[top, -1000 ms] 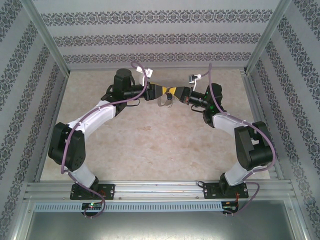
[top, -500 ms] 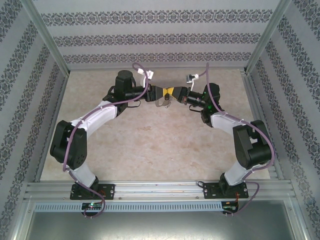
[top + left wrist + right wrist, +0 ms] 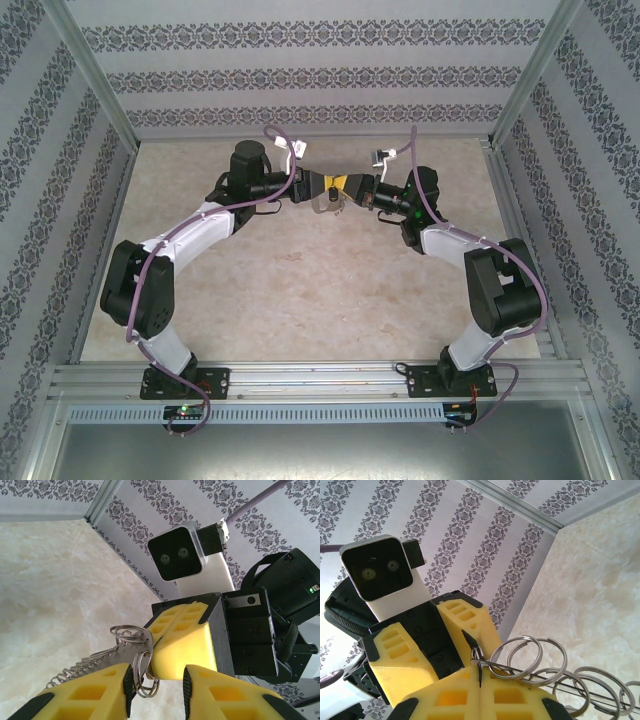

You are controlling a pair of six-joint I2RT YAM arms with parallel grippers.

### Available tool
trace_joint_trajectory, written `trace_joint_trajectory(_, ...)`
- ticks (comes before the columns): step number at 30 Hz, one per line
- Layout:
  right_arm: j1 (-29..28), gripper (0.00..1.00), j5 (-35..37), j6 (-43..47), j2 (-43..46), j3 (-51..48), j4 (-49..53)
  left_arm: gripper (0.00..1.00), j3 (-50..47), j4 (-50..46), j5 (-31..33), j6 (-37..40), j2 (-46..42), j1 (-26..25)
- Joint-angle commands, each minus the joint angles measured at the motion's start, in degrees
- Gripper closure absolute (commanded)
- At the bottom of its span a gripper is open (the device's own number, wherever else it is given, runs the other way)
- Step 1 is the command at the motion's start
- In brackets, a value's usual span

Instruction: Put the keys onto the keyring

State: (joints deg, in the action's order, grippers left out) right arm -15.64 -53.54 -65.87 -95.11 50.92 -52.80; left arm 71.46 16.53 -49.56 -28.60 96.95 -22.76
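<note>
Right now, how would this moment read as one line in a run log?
stage: grippers tip to tip in mid-air | right gripper: shut on keyring | left gripper: open around keyring

Right gripper [image 3: 480, 676] pinched shut on silver ring chain [image 3: 546, 666], left gripper [image 3: 437, 652] facing close, jaws parted

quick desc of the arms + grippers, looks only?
Same build: left arm and right arm have black joints, white links, a lilac cable each. The left gripper and right gripper: yellow pocketed fingers, black bodies. Silver-cased wrist camera, black face.
</note>
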Motion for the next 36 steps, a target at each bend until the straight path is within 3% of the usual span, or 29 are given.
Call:
trace_joint_trajectory(1,-0.88,1.0,-1.3,0.36,-0.34,1.79,-3.27,0.67,-0.45,3.61,-2.42,-0.41,0.83,-0.09)
trace_joint_trajectory(5,-0.87,1.0,-1.32,0.38,-0.37,1.75,-3.28,0.68,-0.62,3.76,-2.43,-0.32,1.31,-0.18)
trace_joint_trajectory(11,-0.86,1.0,-1.31,0.43,-0.36,1.65,-3.19,0.82,-0.95,4.36,-2.19,-0.36,1.4,-0.18)
trace_joint_trajectory(15,-0.78,1.0,-1.31,0.56,-0.56,1.74,-3.06,1.0,-1.28,6.06,-2.03,-1.36,1.4,-0.18)
trace_joint_trajectory(17,-0.62,1.0,-1.44,0.73,-0.6,1.86,-2.77,1.0,-1.46,6.87,-2.04,-1.95,1.42,-0.22)
trace_joint_trajectory(18,-0.27,0.96,-1.39,0.58,-0.53,1.71,-2.74,1.0,-1.63,7.4,-1.77,-2.4,1.27,-0.19)
trace_joint_trajectory(19,0.44,0.81,-1.3,0.56,-0.15,1.37,-2.84,1.0,-1.83,8.21,-1.51,-2.91,1.07,-0.26)
trace_joint_trajectory(21,2.09,0.66,-0.35,0.56,1.29,-0.28,-2.71,1.0,-2.37,9.56,-0.7,-4.26,0.58,-0.27)
trace_joint_trajectory(25,5.35,0.59,0.78,1.99,6.15,-4.8,-0.81,1.0,-2.55,10.12,1.09,-6.27,-0.18,-0.26)
trace_joint_trajectory(30,4.5,0.59,6.11,17.52,14.34,-5.8,17.78,1.0,-2.64,13.27,2.44,-11.59,0.13,-0.35)
trace_joint_trajectory(33,1.17,0.58,15.22,33.63,19.63,-3.85,34.19,1.0,-2.71,14.01,4.05,-14.85,0.06,-0.66)
trace_joint_trajectory(36,-2.51,0.58,24.82,45.07,22.98,-2.84,41.97,1.0,-3.26,13.83,7.26,-17.94,-0.52,-0.87)
